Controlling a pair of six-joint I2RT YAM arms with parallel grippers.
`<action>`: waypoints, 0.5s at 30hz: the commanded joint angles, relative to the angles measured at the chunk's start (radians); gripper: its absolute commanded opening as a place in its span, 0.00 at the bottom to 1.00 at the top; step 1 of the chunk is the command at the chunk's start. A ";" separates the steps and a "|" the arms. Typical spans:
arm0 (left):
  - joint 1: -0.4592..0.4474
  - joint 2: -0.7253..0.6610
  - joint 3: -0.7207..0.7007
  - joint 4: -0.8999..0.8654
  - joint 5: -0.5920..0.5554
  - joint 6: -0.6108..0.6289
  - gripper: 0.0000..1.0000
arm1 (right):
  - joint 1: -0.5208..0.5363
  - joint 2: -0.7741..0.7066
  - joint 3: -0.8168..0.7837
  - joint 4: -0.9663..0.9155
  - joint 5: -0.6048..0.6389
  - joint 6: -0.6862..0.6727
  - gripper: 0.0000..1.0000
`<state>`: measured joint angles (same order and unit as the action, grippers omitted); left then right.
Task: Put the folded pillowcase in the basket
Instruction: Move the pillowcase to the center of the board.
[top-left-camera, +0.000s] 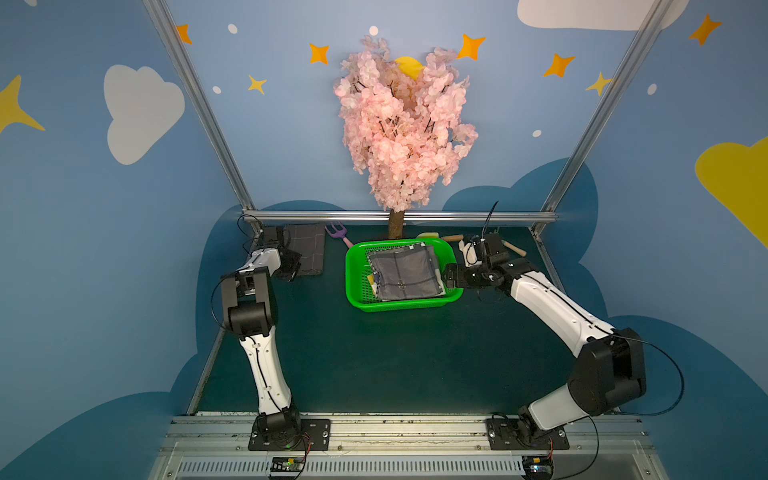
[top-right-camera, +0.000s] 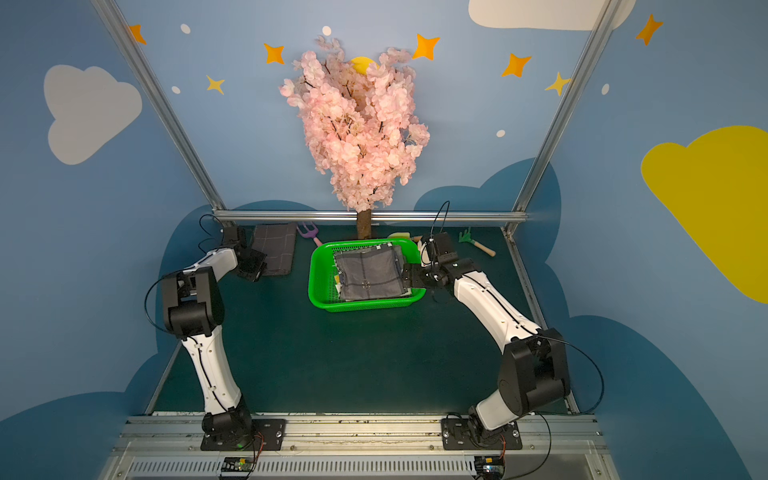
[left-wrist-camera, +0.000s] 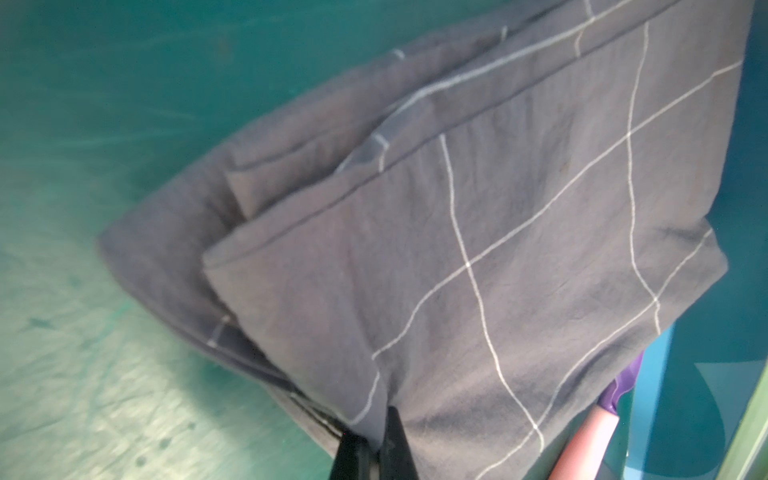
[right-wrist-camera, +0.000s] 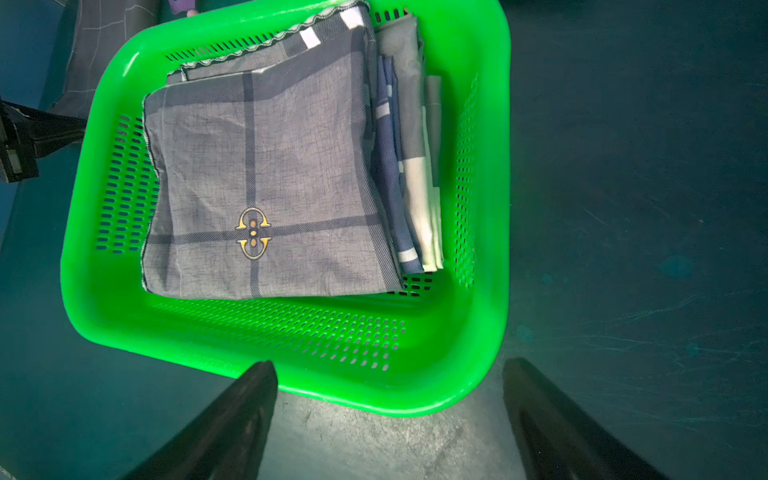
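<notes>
Silver aluminium base rail (top-left-camera: 395, 428) nearest, then dark green matte tabletop (top-left-camera: 374, 353). Bright green perforated plastic basket (top-left-camera: 399, 306) holds stack of folded grey plaid cloths (top-left-camera: 405, 274); my right claw (right-wrist-camera: 390, 368) gapes wide beside it. My left claw (left-wrist-camera: 374, 451) pinches folded dark grey white-gridded pillowcase (left-wrist-camera: 498, 249), far left, outside basket. Blue cloud-painted walls (top-left-camera: 124, 249) behind.
</notes>
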<state>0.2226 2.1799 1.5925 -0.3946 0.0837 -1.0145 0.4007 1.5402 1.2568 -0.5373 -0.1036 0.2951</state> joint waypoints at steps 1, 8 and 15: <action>0.004 -0.118 -0.086 0.012 0.014 0.060 0.03 | -0.005 -0.026 -0.002 -0.017 -0.023 0.005 0.90; 0.002 -0.354 -0.416 0.091 0.048 0.129 0.03 | -0.005 -0.051 0.013 -0.030 -0.040 0.007 0.90; -0.041 -0.602 -0.728 0.101 0.060 0.163 0.07 | -0.004 -0.089 0.024 -0.038 -0.077 0.011 0.90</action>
<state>0.1967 1.6619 0.9493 -0.2897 0.1249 -0.8795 0.4007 1.4929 1.2572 -0.5510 -0.1524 0.2993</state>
